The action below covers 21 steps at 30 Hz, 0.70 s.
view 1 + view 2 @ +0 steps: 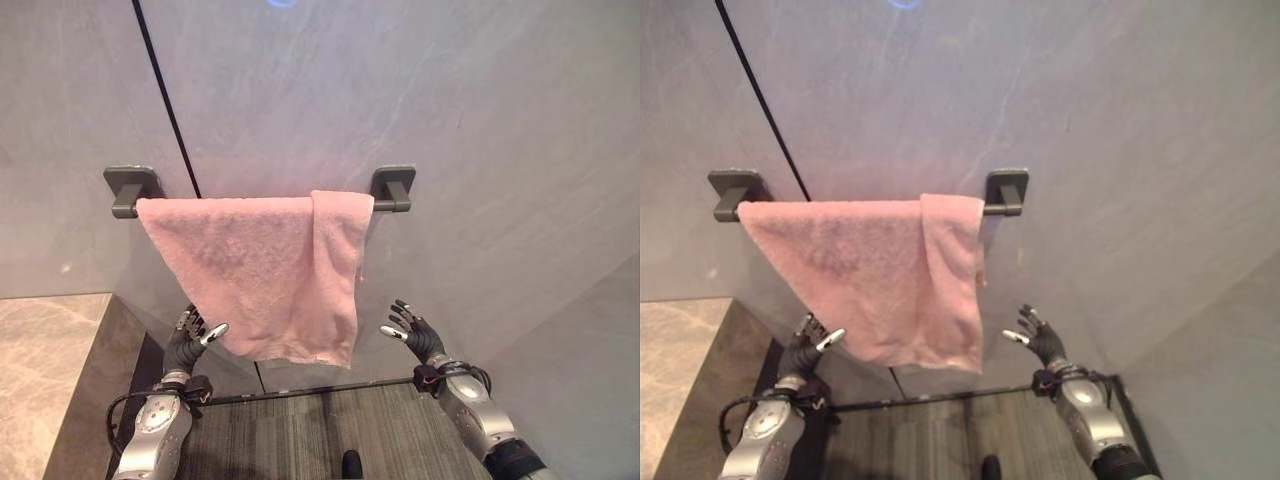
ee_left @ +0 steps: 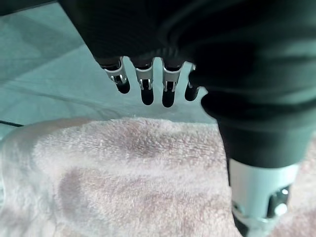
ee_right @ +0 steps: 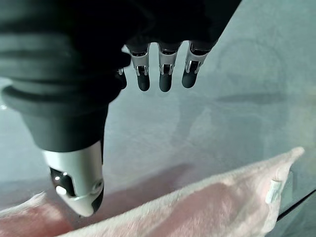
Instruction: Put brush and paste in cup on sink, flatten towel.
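Observation:
A pink towel hangs over a dark grey wall bar. Its right part is folded over itself, forming a doubled strip, and its bottom edge slants. My left hand is raised by the towel's lower left edge, fingers straight, close to the cloth but holding nothing. My right hand is open a little to the right of the towel's lower right corner, apart from it. In the left wrist view the fingers hover over the towel. The right wrist view shows straight fingers above the towel's edge.
The grey tiled wall is right behind the towel, with a dark seam running down it. A beige stone counter lies at the lower left. Dark wood-grain floor runs below between my arms.

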Available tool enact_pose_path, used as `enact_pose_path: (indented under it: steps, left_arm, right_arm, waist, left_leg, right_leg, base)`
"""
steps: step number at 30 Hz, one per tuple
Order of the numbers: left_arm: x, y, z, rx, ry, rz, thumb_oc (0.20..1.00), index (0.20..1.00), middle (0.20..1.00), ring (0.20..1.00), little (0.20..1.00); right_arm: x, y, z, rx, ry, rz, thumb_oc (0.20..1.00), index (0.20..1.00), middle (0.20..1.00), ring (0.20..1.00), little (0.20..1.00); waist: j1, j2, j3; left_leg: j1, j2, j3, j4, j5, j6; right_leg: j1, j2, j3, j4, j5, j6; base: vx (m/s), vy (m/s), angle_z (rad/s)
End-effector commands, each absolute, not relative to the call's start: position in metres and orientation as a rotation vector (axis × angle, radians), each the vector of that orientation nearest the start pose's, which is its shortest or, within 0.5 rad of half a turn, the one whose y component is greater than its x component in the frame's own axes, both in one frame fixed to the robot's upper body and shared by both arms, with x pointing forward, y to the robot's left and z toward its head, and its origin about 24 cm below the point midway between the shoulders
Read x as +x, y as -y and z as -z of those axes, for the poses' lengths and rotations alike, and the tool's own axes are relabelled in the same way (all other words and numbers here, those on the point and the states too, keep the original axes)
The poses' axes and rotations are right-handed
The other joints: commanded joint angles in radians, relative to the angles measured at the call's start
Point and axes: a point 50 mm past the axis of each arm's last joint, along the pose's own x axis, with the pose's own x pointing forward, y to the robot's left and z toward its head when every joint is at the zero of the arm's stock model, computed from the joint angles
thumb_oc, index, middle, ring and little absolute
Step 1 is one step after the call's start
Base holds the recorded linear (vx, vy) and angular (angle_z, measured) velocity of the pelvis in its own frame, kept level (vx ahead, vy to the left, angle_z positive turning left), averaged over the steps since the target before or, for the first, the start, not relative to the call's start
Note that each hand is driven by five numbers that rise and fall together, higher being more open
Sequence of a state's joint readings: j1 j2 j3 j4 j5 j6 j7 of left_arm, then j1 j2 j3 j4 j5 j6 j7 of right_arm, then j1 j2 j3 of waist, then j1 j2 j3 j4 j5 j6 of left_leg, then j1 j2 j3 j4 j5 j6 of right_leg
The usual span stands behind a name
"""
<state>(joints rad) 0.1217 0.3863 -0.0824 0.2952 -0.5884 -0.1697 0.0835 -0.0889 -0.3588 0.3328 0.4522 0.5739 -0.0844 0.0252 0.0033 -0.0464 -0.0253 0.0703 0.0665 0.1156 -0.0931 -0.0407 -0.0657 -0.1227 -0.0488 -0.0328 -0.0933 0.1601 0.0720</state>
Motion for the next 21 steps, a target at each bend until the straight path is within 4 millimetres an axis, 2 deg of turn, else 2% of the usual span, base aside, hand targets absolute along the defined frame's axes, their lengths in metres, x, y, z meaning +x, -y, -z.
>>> enact_pose_path:
  steps: [1,2,10,15,21]
  left_arm:
    - [0.231,-0.254,-0.002,-0.151,-0.129,-0.201,1.0,1.0,1.0,1.0,1.0]
    - [0.221,-0.244,0.015,-0.023,-0.25,-0.074,1.0,1.0,1.0,1.0,1.0]
    - [0.214,-0.212,0.019,0.046,-0.299,0.205,1.0,1.0,1.0,1.0,1.0]
    - [0.214,-0.21,0.02,0.073,-0.297,0.217,1.0,1.0,1.0,1.0,1.0]
    - [0.211,-0.222,0.019,0.145,-0.301,0.172,1.0,1.0,1.0,1.0,1.0]
  right_arm:
    - [0.269,0.179,0.012,0.165,-0.247,-0.113,1.0,1.0,1.0,1.0,1.0]
    - [0.261,0.187,0.036,0.14,-0.363,-0.061,1.0,1.0,1.0,1.0,1.0]
    - [0.264,0.191,0.045,0.175,-0.402,-0.004,1.0,1.0,1.0,1.0,1.0]
    - [0.267,0.186,0.042,0.145,-0.389,-0.028,1.0,1.0,1.0,1.0,1.0]
    - [0.265,0.19,0.042,0.116,-0.385,-0.02,1.0,1.0,1.0,1.0,1.0]
  waist:
    - [0.014,-0.024,0.036]
    - [0.012,-0.012,0.039]
    - [0.012,-0.006,0.046]
    - [0.012,-0.011,0.05]
    - [0.015,-0.011,0.049]
  left_leg:
    - [0.009,-0.056,-0.006,0.039,-0.023,0.022]
    - [0.006,-0.06,-0.01,0.05,-0.027,0.026]
    - [-0.006,-0.063,-0.001,0.051,-0.023,0.027]
    - [-0.012,-0.061,0.001,0.048,-0.02,0.026]
    - [-0.006,-0.058,-0.003,0.046,-0.018,0.024]
  right_leg:
    - [0.083,-0.087,-0.004,0.013,-0.027,0.114]
    - [0.085,-0.09,-0.003,0.015,-0.026,0.111]
    - [0.068,-0.094,0.005,0.006,-0.01,0.118]
    - [0.059,-0.092,0.011,0.008,-0.009,0.116]
    - [0.066,-0.09,0.003,0.006,-0.013,0.113]
  base:
    - [-0.04,0.027,0.02]
    - [-0.05,0.031,0.02]
    - [-0.02,0.007,0.0]
    - [-0.02,-0.005,-0.02]
    - [0.0,0.0,0.0]
